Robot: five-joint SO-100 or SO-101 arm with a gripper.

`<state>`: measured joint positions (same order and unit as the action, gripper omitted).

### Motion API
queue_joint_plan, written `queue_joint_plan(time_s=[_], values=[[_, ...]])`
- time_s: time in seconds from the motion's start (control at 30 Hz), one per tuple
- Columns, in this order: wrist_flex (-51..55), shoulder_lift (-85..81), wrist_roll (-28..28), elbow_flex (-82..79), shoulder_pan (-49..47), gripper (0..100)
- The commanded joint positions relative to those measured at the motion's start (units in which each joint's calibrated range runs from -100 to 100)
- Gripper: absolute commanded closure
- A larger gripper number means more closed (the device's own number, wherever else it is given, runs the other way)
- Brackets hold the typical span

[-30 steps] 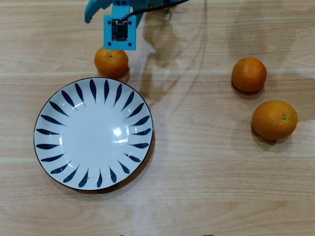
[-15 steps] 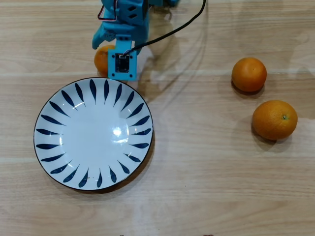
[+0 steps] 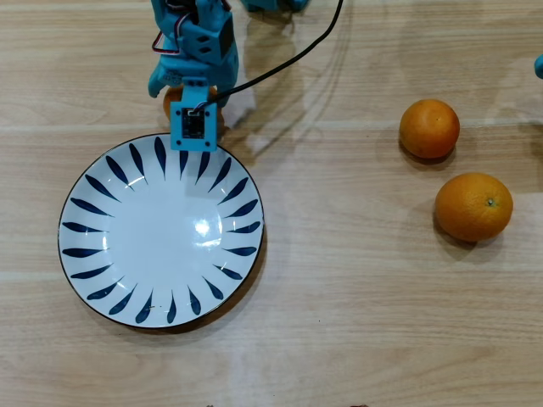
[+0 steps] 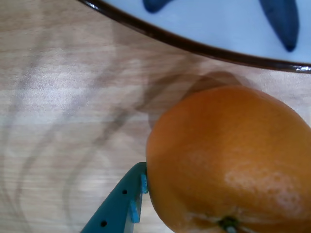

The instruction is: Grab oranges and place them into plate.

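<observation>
Orange (image 4: 228,165) touching one teal jaw, just beside plate (image 4: 209,29); other jaw hidden, grip can't tell.

oranges: three are showing, one (image 3: 172,102) mostly hiding under the arm (image 3: 193,51), two sitting out at the right in the overhead view (image 3: 429,128) (image 3: 473,206)
plate (image 3: 160,230): just one
arms: two, one just showing at the right edge
table (image 3: 356,305): one

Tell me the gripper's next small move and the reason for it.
Probably close the fingers on the orange. In the wrist view one finger already sits against its side, the fruit rests on the table just outside the plate, and the plate holds nothing yet.
</observation>
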<state>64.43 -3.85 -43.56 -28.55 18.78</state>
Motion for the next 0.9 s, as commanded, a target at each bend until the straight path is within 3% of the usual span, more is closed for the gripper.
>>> queue_joint_plan(time_s=[0.0,0.5,0.7,0.87], values=[[-2.16,0.72,1.06,0.17,2.10,61],[-1.56,0.05,0.85,0.35,0.49,61],[-1.47,-0.04,0.80,0.35,-0.48,73],[-1.47,-0.04,0.75,0.35,-0.40,75]])
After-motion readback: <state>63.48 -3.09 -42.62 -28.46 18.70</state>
